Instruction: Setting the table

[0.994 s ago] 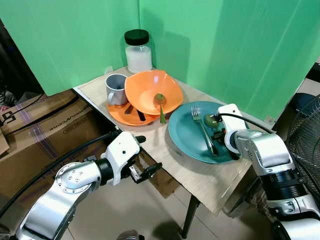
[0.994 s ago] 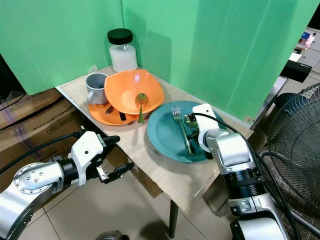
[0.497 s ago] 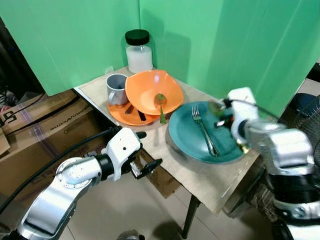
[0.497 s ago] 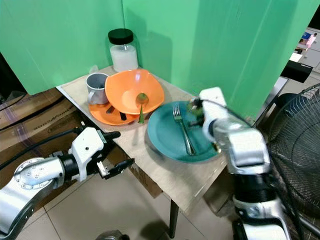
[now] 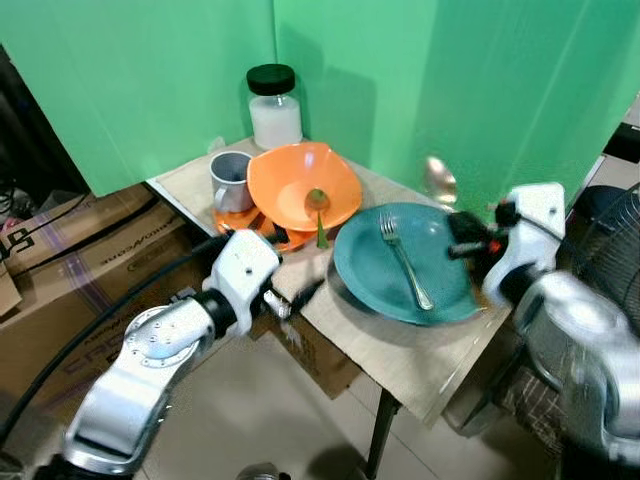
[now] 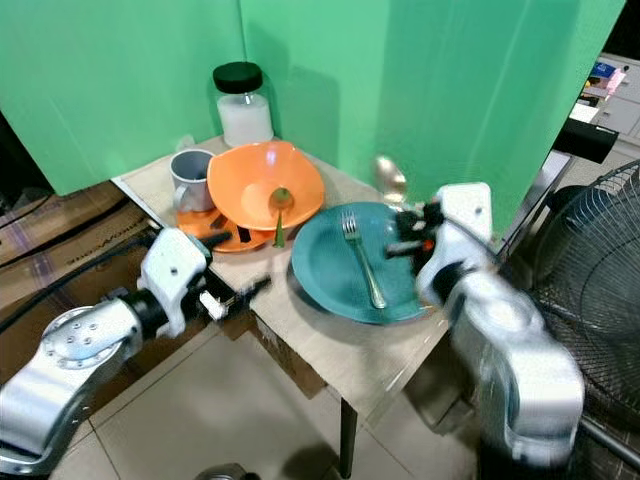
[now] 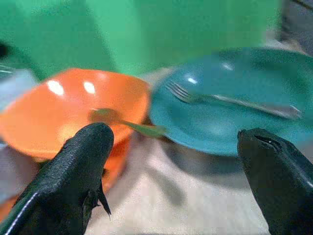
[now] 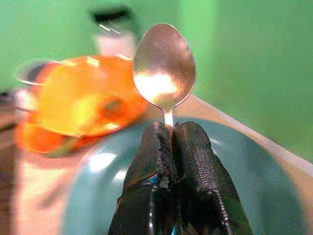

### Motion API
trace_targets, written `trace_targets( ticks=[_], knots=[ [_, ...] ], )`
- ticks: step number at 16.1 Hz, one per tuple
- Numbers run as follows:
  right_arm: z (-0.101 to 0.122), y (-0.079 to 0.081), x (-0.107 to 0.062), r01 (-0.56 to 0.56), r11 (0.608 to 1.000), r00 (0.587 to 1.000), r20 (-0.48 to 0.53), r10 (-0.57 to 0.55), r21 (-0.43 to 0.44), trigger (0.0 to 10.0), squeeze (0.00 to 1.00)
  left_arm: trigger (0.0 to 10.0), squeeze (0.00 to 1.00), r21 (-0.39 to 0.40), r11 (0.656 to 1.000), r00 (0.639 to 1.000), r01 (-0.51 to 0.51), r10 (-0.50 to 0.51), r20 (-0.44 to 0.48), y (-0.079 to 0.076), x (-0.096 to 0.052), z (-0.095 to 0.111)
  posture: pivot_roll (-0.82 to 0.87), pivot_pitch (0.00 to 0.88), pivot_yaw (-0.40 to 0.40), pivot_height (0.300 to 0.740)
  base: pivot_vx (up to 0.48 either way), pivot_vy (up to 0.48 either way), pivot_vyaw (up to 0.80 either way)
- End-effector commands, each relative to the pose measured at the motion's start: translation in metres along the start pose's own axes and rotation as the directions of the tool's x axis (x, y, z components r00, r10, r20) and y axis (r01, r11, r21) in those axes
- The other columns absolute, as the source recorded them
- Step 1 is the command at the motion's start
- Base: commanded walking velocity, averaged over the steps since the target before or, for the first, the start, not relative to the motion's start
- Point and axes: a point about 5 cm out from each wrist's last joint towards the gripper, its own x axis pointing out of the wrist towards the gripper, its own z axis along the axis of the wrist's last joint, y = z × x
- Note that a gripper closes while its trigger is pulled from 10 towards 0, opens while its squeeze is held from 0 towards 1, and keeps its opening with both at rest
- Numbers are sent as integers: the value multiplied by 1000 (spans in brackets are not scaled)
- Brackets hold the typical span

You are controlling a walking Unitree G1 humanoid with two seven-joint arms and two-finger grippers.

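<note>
A teal plate [image 5: 365,270] lies on the small wooden table [image 5: 410,365] with a metal fork [image 5: 405,262] across it. My right gripper [image 5: 460,236] hovers over the plate's far right rim, shut on the handle of a metal spoon [image 5: 438,181] that points up; the right wrist view shows its bowl [image 8: 164,66] above the closed fingers [image 8: 195,161]. My left gripper [image 5: 292,285] is open at the table's front edge, just before an orange bowl [image 5: 303,187] holding a green spoon [image 5: 318,205]. In the left wrist view its fingers [image 7: 83,166] stand wide apart.
An orange plate [image 5: 236,222] lies under the bowl, with a grey mug [image 5: 230,177] on it and a black-lidded jar [image 5: 273,98] behind. Green screens back the table. Cardboard boxes [image 5: 70,260] stand at the left, a fan [image 6: 590,250] at the right.
My right gripper has lifted the metal spoon off the teal plate, up and toward the far right. My left gripper has risen a little near the table's front edge.
</note>
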Motion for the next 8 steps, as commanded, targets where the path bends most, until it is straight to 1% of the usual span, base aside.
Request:
trace_targets(
  ticks=[1, 2, 3, 6, 7, 8],
  knots=[
    [9, 10, -6, -65, 998, 993, 96, 65, -2, 10000, 0, 10000, 0, 2, 997, 997, -76, 76, 19, 2, -2, 2, 92, 0, 40, 740, 0, 0, 0],
    [9, 11, -7, -68, 998, 991, 113, 67, 1, 10000, 0, 10000, 0, -6, 995, 995, -96, 96, 27, 2, -2, 3, 93, 0, 40, 740, 0, 0, 0],
    [9, 13, -5, -74, 997, 989, 130, 70, 20, 10000, 0, 10000, 0, -42, 991, 991, -129, 131, 36, 0, -1, 5, 95, 0, 39, 740, 0, 0, 0],
    [7, 15, 4, -67, 998, 988, 141, 64, 18, 10000, 0, 10000, 0, -25, 990, 989, -142, 143, 25, -1, 0, 1, 101, 0, 33, 740, 0, 0, 0],
    [8, 14, 7, -70, 997, 987, 145, 68, 12, 10000, 0, 10000, 0, -16, 990, 990, -140, 140, 14, -1, 0, 0, 108, 0, 31, 740, 0, 0, 0],
    [6, 13, 12, -74, 997, 989, 125, 75, -12, 10000, 0, 10000, 0, -4, 992, 992, -124, 124, 0, -2, -1, -1, 115, 0, 26, 740, 0, 0, 0]
  ],
)
